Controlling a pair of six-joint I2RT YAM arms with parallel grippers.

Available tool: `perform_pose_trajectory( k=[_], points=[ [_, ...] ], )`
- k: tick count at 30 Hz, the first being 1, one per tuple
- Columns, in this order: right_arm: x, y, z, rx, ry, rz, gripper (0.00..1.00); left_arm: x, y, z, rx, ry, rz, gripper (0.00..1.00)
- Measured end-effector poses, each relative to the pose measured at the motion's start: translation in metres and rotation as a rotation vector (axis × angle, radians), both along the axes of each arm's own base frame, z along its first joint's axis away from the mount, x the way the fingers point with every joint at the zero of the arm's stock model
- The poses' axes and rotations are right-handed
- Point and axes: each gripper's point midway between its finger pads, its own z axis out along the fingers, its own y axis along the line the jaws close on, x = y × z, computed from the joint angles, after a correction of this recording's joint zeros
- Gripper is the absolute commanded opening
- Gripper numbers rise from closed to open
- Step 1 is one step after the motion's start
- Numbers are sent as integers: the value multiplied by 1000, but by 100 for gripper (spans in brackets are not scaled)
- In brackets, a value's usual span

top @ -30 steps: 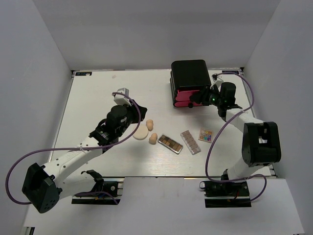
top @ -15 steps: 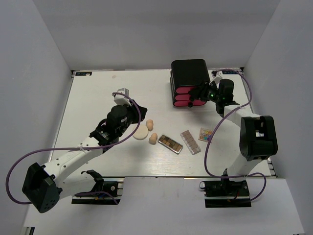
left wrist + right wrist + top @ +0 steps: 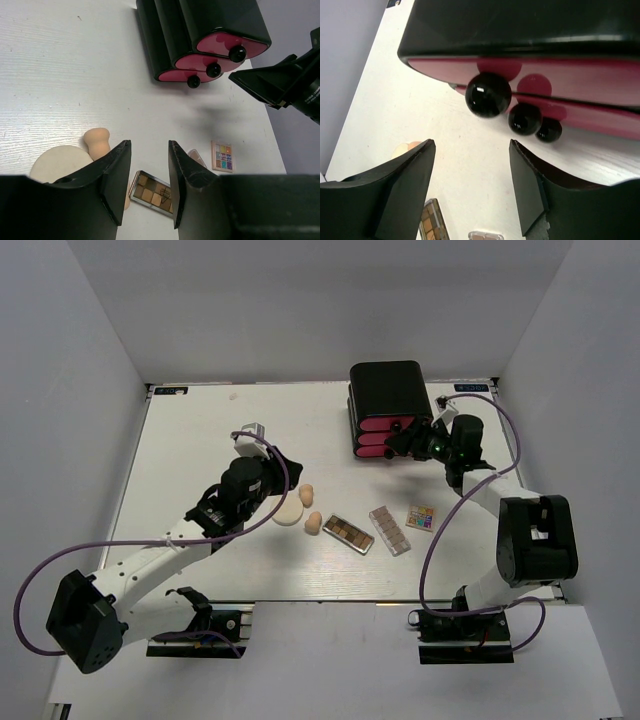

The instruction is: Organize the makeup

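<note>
Step in hand, as judged: opening a drawer before any makeup is stowed.

Right gripper (image 3: 470, 145) stood with jaws parted and nothing between them. It faced the nearest glossy black ball knob (image 3: 488, 102) of the black plastic box with three pink drawer fronts (image 3: 385, 390), upper right of the top view. Left gripper (image 3: 149, 145) likewise parted and empty, above the makeup.

All makeup seen lay on the white, faintly grained table (image 3: 190, 430), centre frame:
- round cream puff (image 3: 288, 513), soft and matte
- two beige egg-shaped sponges (image 3: 306, 494) beside it
- brown rectangular palette (image 3: 349, 533), metallic rim
- clear pinkish palette (image 3: 390, 530), ribbed
- small square multicolour palette (image 3: 420, 517)

Lavender stick not found.

Next move probably calls for jaws centred on that round, slippery knob, then a straight pull. The light box may slide.
</note>
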Motion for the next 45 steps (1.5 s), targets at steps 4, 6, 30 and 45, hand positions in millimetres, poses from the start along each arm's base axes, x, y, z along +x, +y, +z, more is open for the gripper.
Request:
perform_pose_trajectory(
  k=[4,6,30,45],
  points=[
    [-6,-2,-6,-7,10,-10,68,0,0,-2,3,6,0,47],
    [-7,-4,-11,-12,20,-20,68,1,-1,-3,3,8,1,47],
    [32,-17,-54,-23,52,-154,63,4,-4,-22,30,52,2,49],
    [40,-2,-49,28,32,-143,26,7,-8,-30,36,64,-6,50]
  ],
)
